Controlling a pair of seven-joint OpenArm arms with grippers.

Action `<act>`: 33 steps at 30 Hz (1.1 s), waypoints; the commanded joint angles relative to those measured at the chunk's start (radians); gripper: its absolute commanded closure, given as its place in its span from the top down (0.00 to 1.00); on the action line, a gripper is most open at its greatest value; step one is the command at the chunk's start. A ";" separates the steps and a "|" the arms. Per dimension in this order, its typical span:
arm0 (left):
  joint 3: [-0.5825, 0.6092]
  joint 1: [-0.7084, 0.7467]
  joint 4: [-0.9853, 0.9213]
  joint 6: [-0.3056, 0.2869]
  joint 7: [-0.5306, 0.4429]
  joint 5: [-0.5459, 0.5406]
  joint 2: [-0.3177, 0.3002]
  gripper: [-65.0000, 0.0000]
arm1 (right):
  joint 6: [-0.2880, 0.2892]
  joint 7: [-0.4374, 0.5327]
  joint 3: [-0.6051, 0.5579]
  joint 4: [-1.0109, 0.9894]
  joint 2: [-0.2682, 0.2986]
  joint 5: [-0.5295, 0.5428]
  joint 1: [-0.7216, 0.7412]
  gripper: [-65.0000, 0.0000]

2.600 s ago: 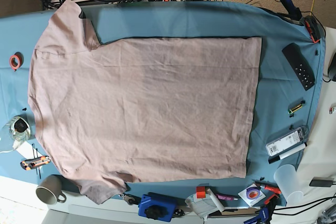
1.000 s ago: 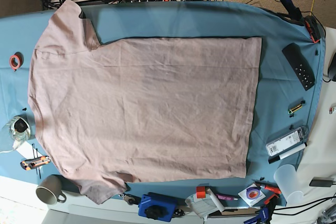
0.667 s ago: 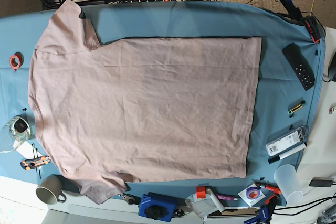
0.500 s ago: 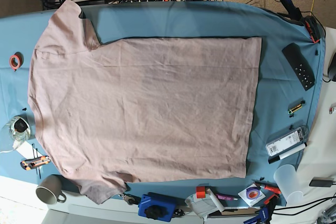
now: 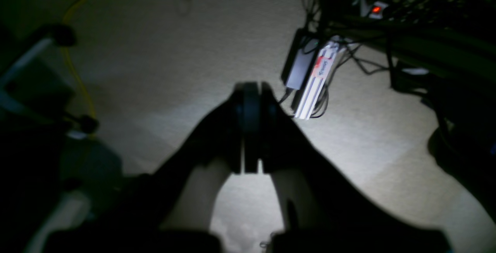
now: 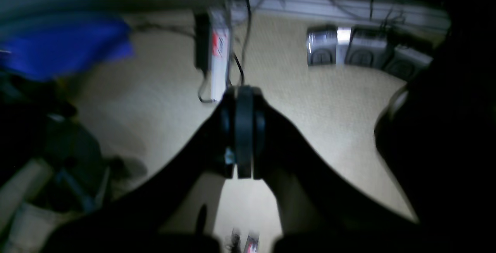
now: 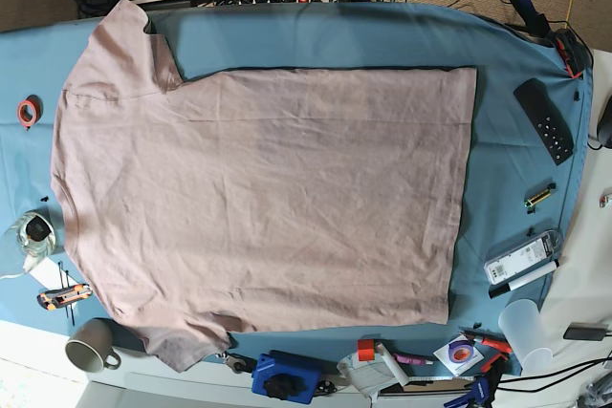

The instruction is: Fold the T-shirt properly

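The blue-teal cloth-covered surface (image 7: 335, 35) is carrying the large dusty pink-beige short-sleeved cotton T-shirt (image 7: 258, 198), which is lying flat and spread out across its middle, sleeves toward the base view's left, hem toward the right. A black remote control (image 7: 544, 120) is lying near the surface's right edge, well apart from the shirt. A grey ceramic mug (image 7: 91, 345) is sitting near the lower sleeve. The left claw (image 5: 250, 129) is hanging clenched over beige carpet, grasping nothing. The right claw (image 6: 243, 133) is likewise pressed closed and empty above carpet.
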 commanded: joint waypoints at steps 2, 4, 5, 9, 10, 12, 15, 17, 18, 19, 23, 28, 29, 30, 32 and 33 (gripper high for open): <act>-0.010 0.029 0.093 0.017 0.049 0.002 -0.005 0.00 | 0.035 -0.037 0.103 0.087 0.006 0.076 -0.048 0.00; -0.010 0.028 0.169 0.018 0.091 0.002 -0.005 0.00 | 0.061 -0.074 0.197 0.146 0.006 0.149 -0.064 0.00; -0.010 0.029 0.206 0.018 0.100 0.002 -0.005 0.00 | 0.075 -0.094 0.240 0.166 0.006 0.185 -0.063 0.00; -0.009 0.028 0.342 0.018 0.121 0.002 -0.005 0.00 | 0.089 -0.102 0.388 0.213 0.006 0.280 -0.053 0.00; -0.009 0.028 0.375 0.023 0.121 0.002 -0.005 0.00 | 0.088 -0.102 0.417 0.217 0.006 0.280 -0.042 0.00; -0.009 0.027 0.442 0.060 0.119 0.002 -0.005 0.00 | 0.088 -0.103 0.464 0.218 0.006 0.284 -0.011 0.00; -0.009 0.025 0.443 0.090 0.120 0.003 -0.005 0.00 | 0.088 -0.105 0.511 0.218 0.006 0.282 0.039 0.00; -0.009 0.019 0.443 0.084 0.108 -0.005 -0.008 0.00 | 0.090 -0.116 0.526 0.218 0.002 0.272 0.070 0.00; -0.009 0.014 0.443 0.085 0.116 -0.005 -0.006 0.00 | 0.090 -0.121 0.530 0.218 -0.003 0.258 0.086 0.00; -0.009 0.014 0.443 0.084 0.116 -0.005 -0.005 0.00 | 0.090 -0.122 0.530 0.218 -0.008 0.248 0.101 0.00; -0.009 0.014 0.443 0.085 0.120 -0.008 -0.005 0.00 | 0.109 -0.142 0.530 0.218 -0.016 0.249 0.131 0.08; -0.009 0.014 0.443 0.085 0.116 -0.008 -0.005 0.00 | 0.151 -0.143 0.530 0.218 -0.029 0.249 0.131 0.54; -0.009 0.014 0.443 0.085 0.116 -0.008 -0.005 0.00 | 0.150 -0.143 0.530 0.218 -0.034 0.249 0.131 0.54; -0.009 0.014 0.443 0.085 0.116 -0.008 -0.005 0.00 | 0.150 -0.144 0.530 0.218 -0.042 0.248 0.137 0.54; -0.009 0.014 0.443 0.085 0.110 -0.008 -0.005 0.00 | 0.149 -0.182 0.530 0.217 -0.062 0.237 0.168 0.54; -0.009 0.014 0.443 0.085 0.108 -0.008 -0.005 0.00 | 0.150 -0.204 0.530 0.216 -0.069 0.237 0.192 0.54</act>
